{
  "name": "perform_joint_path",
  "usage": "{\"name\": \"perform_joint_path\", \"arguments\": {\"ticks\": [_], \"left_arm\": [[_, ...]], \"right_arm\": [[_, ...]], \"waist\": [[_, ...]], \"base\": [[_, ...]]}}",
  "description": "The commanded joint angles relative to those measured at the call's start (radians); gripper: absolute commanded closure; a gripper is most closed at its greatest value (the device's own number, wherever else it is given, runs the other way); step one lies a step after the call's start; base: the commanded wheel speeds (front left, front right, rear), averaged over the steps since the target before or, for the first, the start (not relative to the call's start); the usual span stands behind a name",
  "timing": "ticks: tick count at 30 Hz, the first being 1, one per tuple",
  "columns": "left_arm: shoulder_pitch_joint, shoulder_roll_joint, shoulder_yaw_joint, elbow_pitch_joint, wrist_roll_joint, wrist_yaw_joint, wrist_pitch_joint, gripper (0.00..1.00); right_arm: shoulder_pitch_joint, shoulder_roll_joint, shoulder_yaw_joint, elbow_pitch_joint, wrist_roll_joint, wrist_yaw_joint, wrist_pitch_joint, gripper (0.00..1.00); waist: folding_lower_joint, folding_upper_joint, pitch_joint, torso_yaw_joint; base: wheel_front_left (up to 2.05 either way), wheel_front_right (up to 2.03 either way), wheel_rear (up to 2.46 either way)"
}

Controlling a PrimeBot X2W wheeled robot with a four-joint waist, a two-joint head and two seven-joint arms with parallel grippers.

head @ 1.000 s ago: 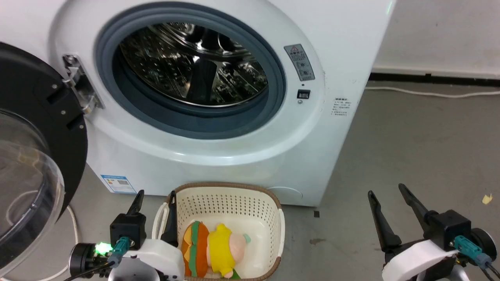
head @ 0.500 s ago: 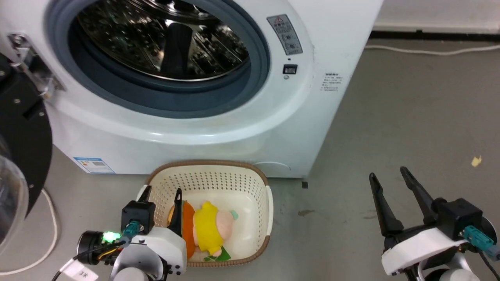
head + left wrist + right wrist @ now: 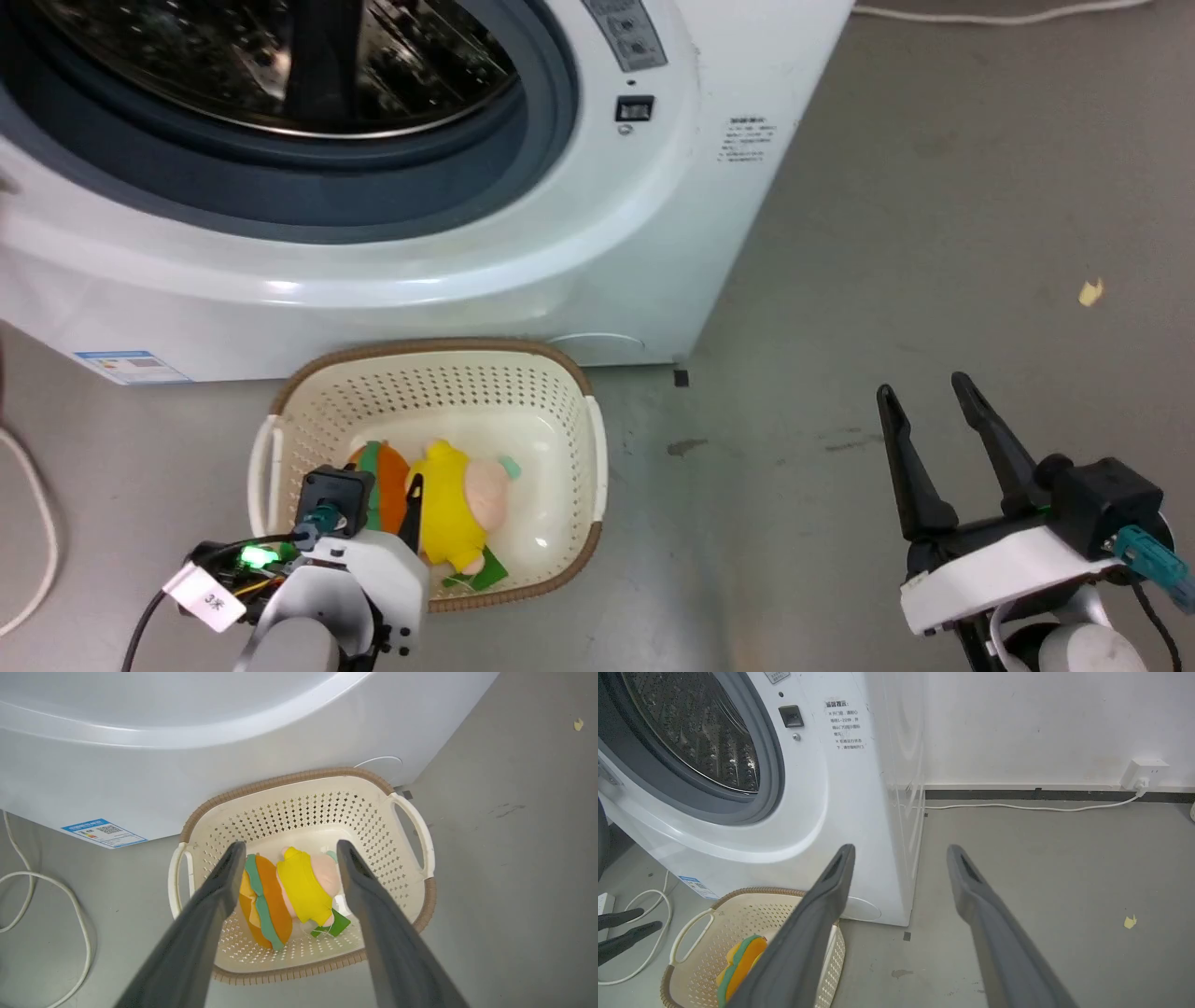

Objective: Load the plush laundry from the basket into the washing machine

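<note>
Grey floor (image 3: 887, 233) lies wide open on your right, where your right claw (image 3: 920, 383) hangs spread and empty. The basket (image 3: 429, 346) sits right up against the washer (image 3: 467, 280). Your left claw (image 3: 290, 843) is spread wide over the burger (image 3: 266, 896) and doll (image 3: 306, 884) lying inside it.

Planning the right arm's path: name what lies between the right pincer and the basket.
Head view: bare grey floor with a small dark stain separates right pincer and basket.
</note>
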Motion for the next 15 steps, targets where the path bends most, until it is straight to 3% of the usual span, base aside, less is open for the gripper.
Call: {"name": "perform_joint_path", "arguments": {"ticks": [1,15], "left_arm": [[-0.029,0.016,-0.005,0.030,-0.003,-0.003,0.006,0.00],[-0.110,0.080,-0.028,0.193,-0.030,-0.022,0.054,0.00]], "right_arm": [[-0.023,0.000,0.004,-0.006,0.017,0.000,-0.013,0.00],[-0.047,0.000,0.038,-0.007,0.078,0.000,-0.042,0.00]], "waist": [[-0.0001,-0.0001,0.027,-0.023],[-0.0001,-0.0001,0.137,-0.091]], "base": [[0.00,0.00,0.00],[0.00,0.00,0.00]]}}
